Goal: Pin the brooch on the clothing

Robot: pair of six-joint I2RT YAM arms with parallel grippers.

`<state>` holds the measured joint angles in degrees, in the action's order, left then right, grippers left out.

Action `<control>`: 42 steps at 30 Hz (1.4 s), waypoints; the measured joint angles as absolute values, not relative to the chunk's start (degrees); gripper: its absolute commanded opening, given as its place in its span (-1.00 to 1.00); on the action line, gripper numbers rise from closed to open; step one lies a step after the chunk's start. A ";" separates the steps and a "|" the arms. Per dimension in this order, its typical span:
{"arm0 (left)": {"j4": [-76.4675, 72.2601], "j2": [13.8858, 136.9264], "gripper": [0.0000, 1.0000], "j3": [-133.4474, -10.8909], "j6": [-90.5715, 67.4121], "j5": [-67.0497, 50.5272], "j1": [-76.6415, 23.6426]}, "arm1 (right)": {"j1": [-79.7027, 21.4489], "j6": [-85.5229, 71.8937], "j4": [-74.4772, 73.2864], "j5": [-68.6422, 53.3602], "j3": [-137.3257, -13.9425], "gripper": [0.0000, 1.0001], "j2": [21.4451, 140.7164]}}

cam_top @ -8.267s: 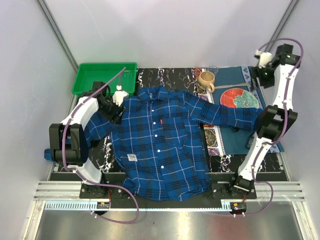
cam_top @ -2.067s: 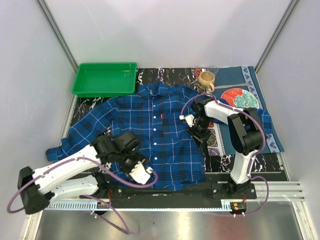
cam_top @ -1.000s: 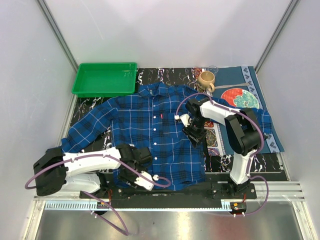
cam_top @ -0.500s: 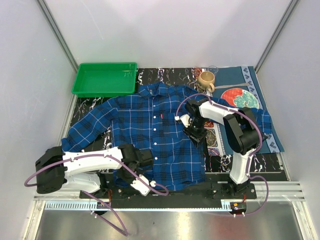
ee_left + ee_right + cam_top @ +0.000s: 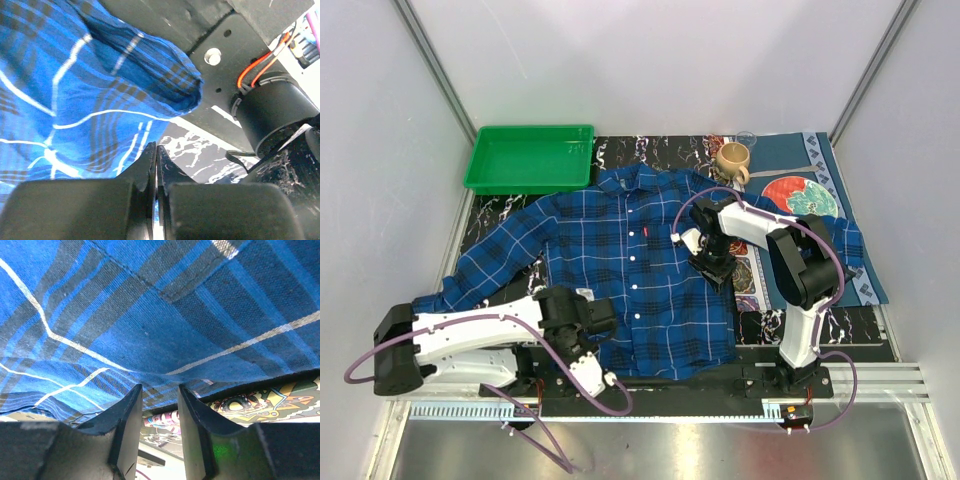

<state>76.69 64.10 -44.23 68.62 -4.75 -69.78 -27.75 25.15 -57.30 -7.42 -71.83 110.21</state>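
The clothing, a blue plaid shirt [image 5: 630, 260], lies spread front up on the table. The brooch is hidden in every view. My left gripper [image 5: 578, 352] is low at the shirt's near-left hem. In the left wrist view this gripper [image 5: 156, 146] is shut, tips over the line where the plaid cloth [image 5: 60, 100] meets the dark marbled table; I cannot tell if cloth is pinched. My right gripper [image 5: 712, 268] is at the shirt's right side edge. In its wrist view it [image 5: 160, 387] stands open, tips touching the edge of the cloth [image 5: 150, 315].
A green tray [image 5: 530, 158] sits at the back left. A tan mug [image 5: 732, 162] and a red and teal plate [image 5: 800, 197] stand at the back right on a blue mat. A patterned mat [image 5: 750, 270] lies under the shirt's right edge. The left arm's base motor [image 5: 272, 115] is close by.
My left gripper has gone from open to shut and slid left along the near hem. The right gripper has shifted slightly at the shirt's right edge, jaws a touch narrower.
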 measured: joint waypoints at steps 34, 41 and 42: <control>42.78 87.81 -0.10 -52.29 58.06 -21.61 -23.35 | -32.97 27.00 -52.77 -10.28 -73.91 -0.11 110.67; 42.74 81.47 -0.26 -42.61 62.08 -17.32 -29.50 | -35.03 27.64 -52.80 -9.96 -69.45 -0.10 107.59; 43.07 80.14 -0.26 -41.41 62.63 -16.73 -31.07 | -35.24 27.66 -52.88 -10.07 -68.99 -0.09 107.26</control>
<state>43.07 80.14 -41.41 62.63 -16.73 -31.07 -35.24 27.66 -52.88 -10.07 -68.99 107.26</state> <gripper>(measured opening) 0.381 0.449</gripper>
